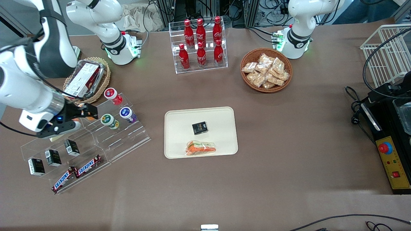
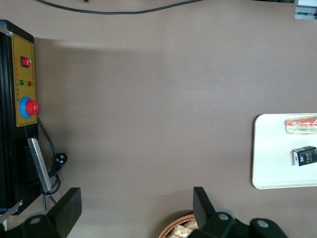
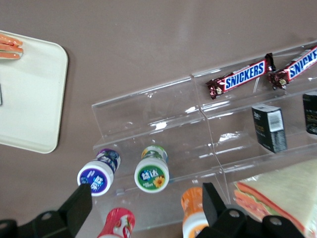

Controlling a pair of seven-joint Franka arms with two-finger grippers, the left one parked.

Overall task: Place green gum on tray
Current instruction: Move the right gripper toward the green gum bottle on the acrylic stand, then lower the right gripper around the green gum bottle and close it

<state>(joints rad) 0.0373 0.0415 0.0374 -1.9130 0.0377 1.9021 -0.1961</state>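
Hovering above the clear stepped rack (image 1: 96, 134), the gripper (image 3: 143, 206) has its fingers spread wide with nothing between them. The green gum (image 3: 152, 173) stands just under that gap on a rack step, beside the purple-lidded bottle (image 3: 98, 174), and nearer the gripper than the tray (image 1: 200, 131) lying well apart toward the table's middle.

It looks like a small, light, rigid plastic bottle: round body, flat white lid ringed in green, glossy label. Smooth curved sides may slip, so my judgement is to grip low across the body under the lid, squarely, so it doesn't roll or tip off the slick shelf. The orange-lidded bottle (image 3: 194, 210) and red-lidded bottle (image 3: 115, 223) sit close to the fingers, leaving little room.

The tray is cream, matte, with rounded corners and a low rim; a small black box (image 1: 199, 127) and a wrapped sandwich (image 1: 200, 148) already lie on it.
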